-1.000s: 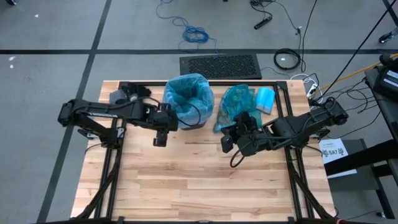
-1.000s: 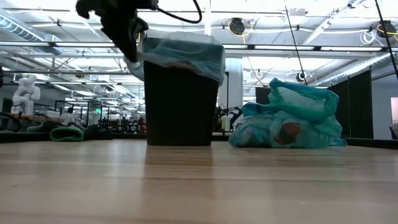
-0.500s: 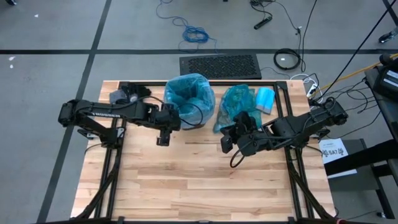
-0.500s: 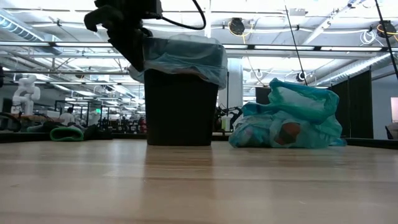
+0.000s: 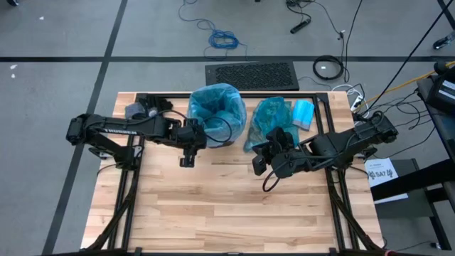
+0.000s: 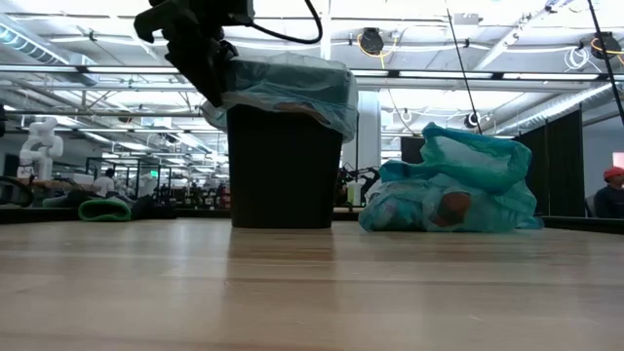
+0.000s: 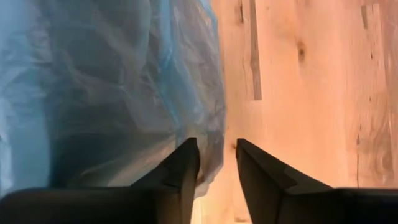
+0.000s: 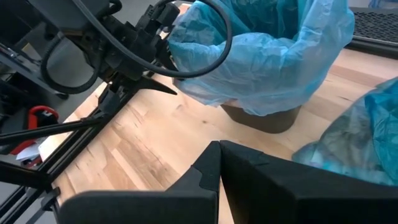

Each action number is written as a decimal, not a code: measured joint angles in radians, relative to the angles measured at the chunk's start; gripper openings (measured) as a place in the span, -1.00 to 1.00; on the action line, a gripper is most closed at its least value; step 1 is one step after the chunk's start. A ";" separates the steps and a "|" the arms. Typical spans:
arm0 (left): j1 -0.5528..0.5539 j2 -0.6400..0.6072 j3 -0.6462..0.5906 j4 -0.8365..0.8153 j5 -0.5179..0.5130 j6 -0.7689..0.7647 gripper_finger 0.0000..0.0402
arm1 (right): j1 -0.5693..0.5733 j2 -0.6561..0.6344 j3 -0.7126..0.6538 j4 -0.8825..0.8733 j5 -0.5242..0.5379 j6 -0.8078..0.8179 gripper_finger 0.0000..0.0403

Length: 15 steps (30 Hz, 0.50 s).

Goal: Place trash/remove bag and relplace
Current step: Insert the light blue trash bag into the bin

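High view: full teal bag [image 5: 267,122] slumped near table's [image 5: 213,213] far edge, just beside black bin [image 6: 283,166] wearing paler blue liner [image 5: 215,107]. Left gripper [image 7: 216,163] at liner's overhang, fingers slightly parted, nothing clamped. Right gripper [image 8: 220,163] pinched together, empty, hovering just beside teal bag.

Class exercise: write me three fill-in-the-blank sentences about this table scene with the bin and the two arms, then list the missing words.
1. The pale blue crinkly plastic liner is draped over the rim of the black square ____.
2. The left end effector is beside the liner's overhang, its fingers slightly ____.
3. The slumped dark teal plastic bag lies on the light ____ table.

Missing words: bin; apart; wooden
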<state>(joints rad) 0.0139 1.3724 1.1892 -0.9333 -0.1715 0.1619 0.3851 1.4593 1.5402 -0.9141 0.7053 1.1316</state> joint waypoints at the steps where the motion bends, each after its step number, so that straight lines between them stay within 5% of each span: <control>1: 0.000 0.000 0.000 -0.001 0.000 0.000 -0.42 | 0.000 0.000 0.000 -0.002 0.000 0.000 -1.00; 15: -0.014 0.000 0.142 -0.306 -0.011 -0.053 -0.32 | 0.001 0.000 0.000 -0.002 -0.005 0.006 -1.00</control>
<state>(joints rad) -0.0002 1.3724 1.3317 -1.2388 -0.1822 0.1093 0.3859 1.4593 1.5402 -0.9158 0.7006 1.1377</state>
